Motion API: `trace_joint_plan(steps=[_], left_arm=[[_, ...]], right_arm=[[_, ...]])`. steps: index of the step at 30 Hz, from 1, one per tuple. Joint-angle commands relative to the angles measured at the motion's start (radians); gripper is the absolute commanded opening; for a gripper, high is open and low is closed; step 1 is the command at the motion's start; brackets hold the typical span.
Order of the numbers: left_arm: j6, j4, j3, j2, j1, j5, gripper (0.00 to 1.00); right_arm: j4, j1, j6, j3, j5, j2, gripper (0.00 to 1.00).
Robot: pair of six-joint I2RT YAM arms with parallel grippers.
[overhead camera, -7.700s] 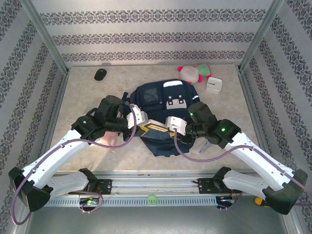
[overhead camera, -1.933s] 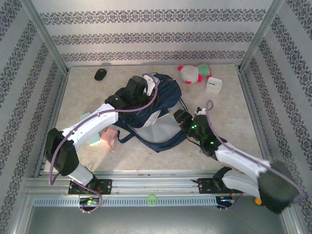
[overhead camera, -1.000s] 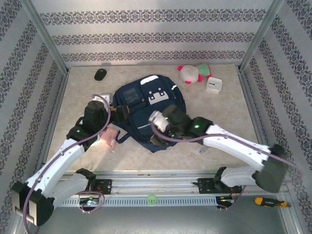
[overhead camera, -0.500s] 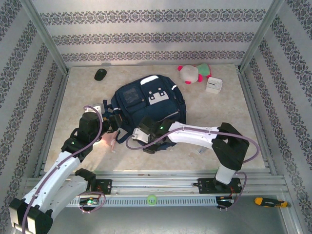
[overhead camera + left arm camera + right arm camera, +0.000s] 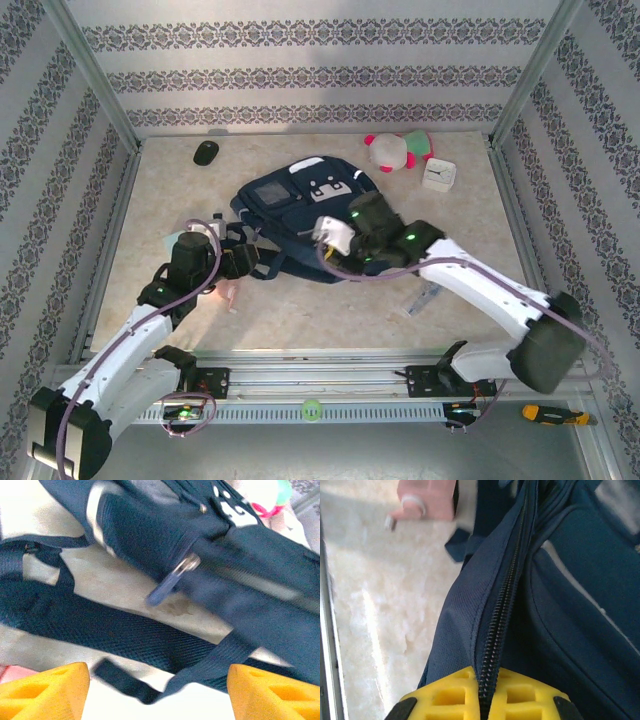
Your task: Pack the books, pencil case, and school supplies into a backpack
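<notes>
Clamping right fingers (image 5: 445,697) together at the bottom of the right wrist view, backpack (image 5: 570,605) rising directly above them, zipper track (image 5: 502,605) running straight down into the seam between the 2 yellow pads. Placing right gripper (image 5: 325,245) on the bag's near right part in the top view, roughly mid-table. Parking left gripper (image 5: 262,265) just off the bag's near left corner. Spreading its 2 yellow fingers (image 5: 45,685) to the bottom corners of the left wrist view, with a dark strap (image 5: 100,625) lying on the table (image 5: 115,575) across the gap and the bag body crossing above, zipper pull (image 5: 172,577) hanging off it.

Reading the bag as navy fabric with thin white stripes and a grey-white patch (image 5: 270,190) on a front pocket, lying flat, front face up.

Logging supplies:
- pale pink piece (image 5: 228,293) sitting on the table just beside the left arm, near the strap
- pale teal square (image 5: 170,240) peeking out on the far left side of that arm
- slim clear packet (image 5: 425,297) lying right of the bag, beside the right forearm

Gripping on the right: fully clenched, pinching the bag's fabric at the zipper ridge. Gaping wide on the left: grasping nothing, contact with the strap not resolvable.

Leaving plush toy (image 5: 397,150), white clock (image 5: 438,174) and black mouse (image 5: 205,152) along the far edge, well apart from both grippers.
</notes>
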Motion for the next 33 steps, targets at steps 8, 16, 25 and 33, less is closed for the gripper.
trace_joint_plan(steps=[8,16,25,33], left_arm=[[0.225,0.361,-0.068,0.105,0.003,0.174,0.61],[0.263,0.579,-0.027,0.282,-0.002,0.204,0.62],[0.292,0.694,0.054,0.43,-0.006,0.181,0.55],[0.3,0.69,0.077,0.457,-0.007,0.216,0.14]], right_arm=[[-0.04,-0.146,-0.13,0.159,-0.303,-0.018,0.0],[-0.046,-0.148,-0.121,0.13,-0.312,-0.033,0.0],[-0.037,-0.148,-0.106,0.082,-0.302,-0.053,0.0],[-0.015,-0.148,-0.084,0.059,-0.313,-0.062,0.0]])
